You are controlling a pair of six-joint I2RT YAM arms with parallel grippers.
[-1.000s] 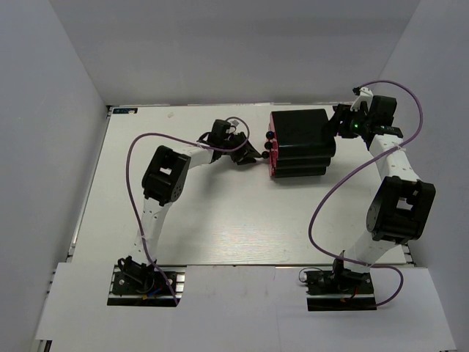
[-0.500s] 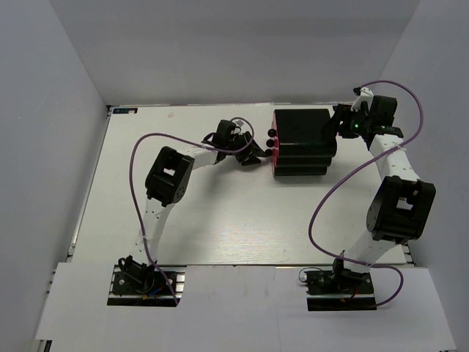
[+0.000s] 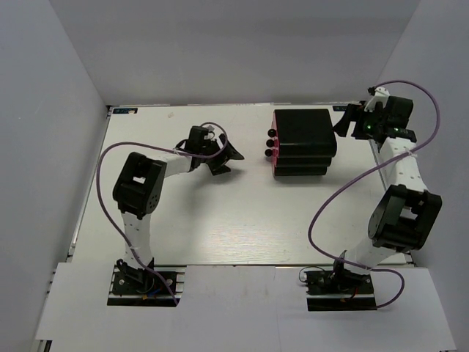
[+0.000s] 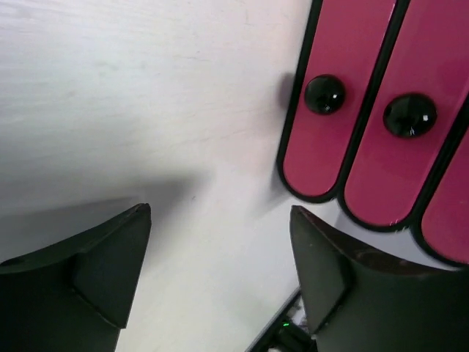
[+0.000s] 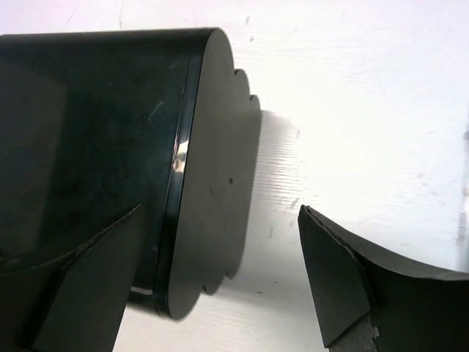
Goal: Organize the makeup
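Left gripper (image 4: 220, 213) is hovering wide open and empty, facing the closed pink drawers (image 4: 388, 176) of the black box (image 3: 304, 132) near the bench's far edge. Right gripper (image 5: 221, 210) is gaping, empty, behind the box, probably placed to brace it. No makeup is showing; presumably it is lying inside the drawers.

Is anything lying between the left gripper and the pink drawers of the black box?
Nothing visible. Only bare table separates the open left gripper from the pink drawers of the black box. No makeup shows in any view.
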